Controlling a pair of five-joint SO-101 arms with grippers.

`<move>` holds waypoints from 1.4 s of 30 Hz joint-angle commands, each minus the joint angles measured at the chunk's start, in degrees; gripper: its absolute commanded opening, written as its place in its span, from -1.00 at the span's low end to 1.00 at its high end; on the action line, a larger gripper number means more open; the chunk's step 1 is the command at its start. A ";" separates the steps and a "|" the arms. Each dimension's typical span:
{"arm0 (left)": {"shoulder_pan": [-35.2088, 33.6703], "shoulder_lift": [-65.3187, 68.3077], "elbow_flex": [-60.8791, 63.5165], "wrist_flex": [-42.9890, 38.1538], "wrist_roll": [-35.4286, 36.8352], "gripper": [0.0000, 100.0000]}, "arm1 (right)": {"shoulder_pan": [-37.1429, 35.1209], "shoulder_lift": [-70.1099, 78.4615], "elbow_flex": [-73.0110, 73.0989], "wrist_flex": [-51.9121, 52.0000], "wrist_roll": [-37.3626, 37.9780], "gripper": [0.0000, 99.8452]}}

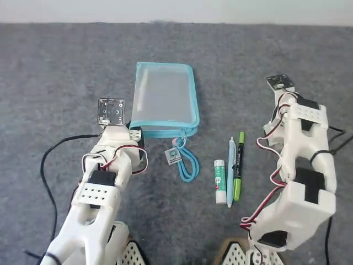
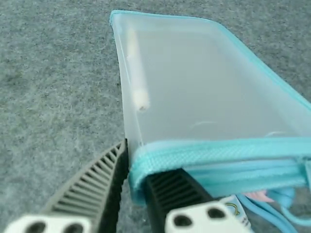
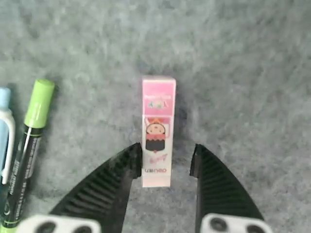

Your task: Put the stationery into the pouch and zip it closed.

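Observation:
The translucent pouch (image 1: 165, 96) with teal trim lies flat at the table's middle, its zipper edge (image 2: 218, 153) toward the arms. My left gripper (image 2: 138, 187) is shut on the pouch's near left corner (image 1: 134, 134). A glue stick (image 1: 219, 174), a light blue pen (image 1: 230, 171) and a green marker (image 1: 238, 165) lie side by side to the right of the pouch. A pink eraser (image 3: 158, 128) lies to the right of the marker (image 3: 29, 131), and my right gripper (image 3: 165, 158) stands open with its fingertips either side of the eraser's near end. In the high view the right arm (image 1: 300, 143) covers the eraser.
A teal wrist loop (image 1: 188, 161) with a small tag (image 1: 174, 156) trails from the pouch's zipper end toward the glue stick. A pale stick-like shape (image 2: 137, 73) shows through the pouch wall. Grey carpet (image 1: 66, 66) covers the table.

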 commanded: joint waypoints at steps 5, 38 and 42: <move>0.00 -0.44 -0.57 -1.49 -0.09 -0.98 | -0.92 -6.02 2.20 1.98 -0.70 -0.65; -0.26 -0.44 -0.04 -1.41 0.00 -0.98 | -1.89 -4.18 3.96 -2.68 -0.35 -0.66; -0.26 -0.44 0.04 -1.41 0.00 -0.98 | -1.80 -0.66 3.60 -4.88 -0.53 -0.67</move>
